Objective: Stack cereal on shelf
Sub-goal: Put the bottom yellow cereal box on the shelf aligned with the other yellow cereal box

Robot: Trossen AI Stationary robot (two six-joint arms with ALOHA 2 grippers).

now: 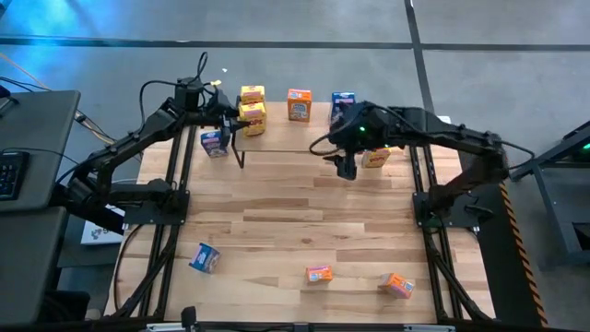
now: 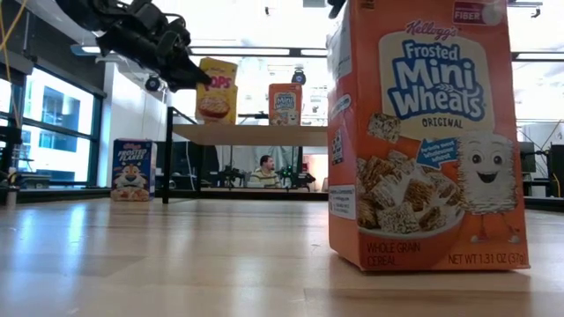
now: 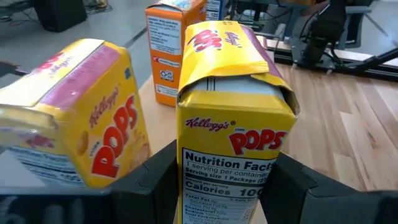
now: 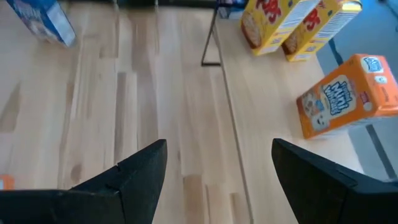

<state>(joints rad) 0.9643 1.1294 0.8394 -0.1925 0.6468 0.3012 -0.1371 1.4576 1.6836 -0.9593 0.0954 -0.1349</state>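
Here the left pincer [image 3: 227,186] is clenched on a yellow Pops box [image 3: 233,118], held over the shelf [image 1: 277,122] just beside a second yellow box [image 3: 81,118]. Lower it squarely before letting go. The right pincer [image 4: 217,174] hangs released nearby.

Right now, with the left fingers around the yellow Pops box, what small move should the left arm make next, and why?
Probably open the left gripper and back away. The yellow Pops box it grips appears to stand upright on the shelf, beside a second Pops box, so it seems placed. The right gripper waits open above the table.
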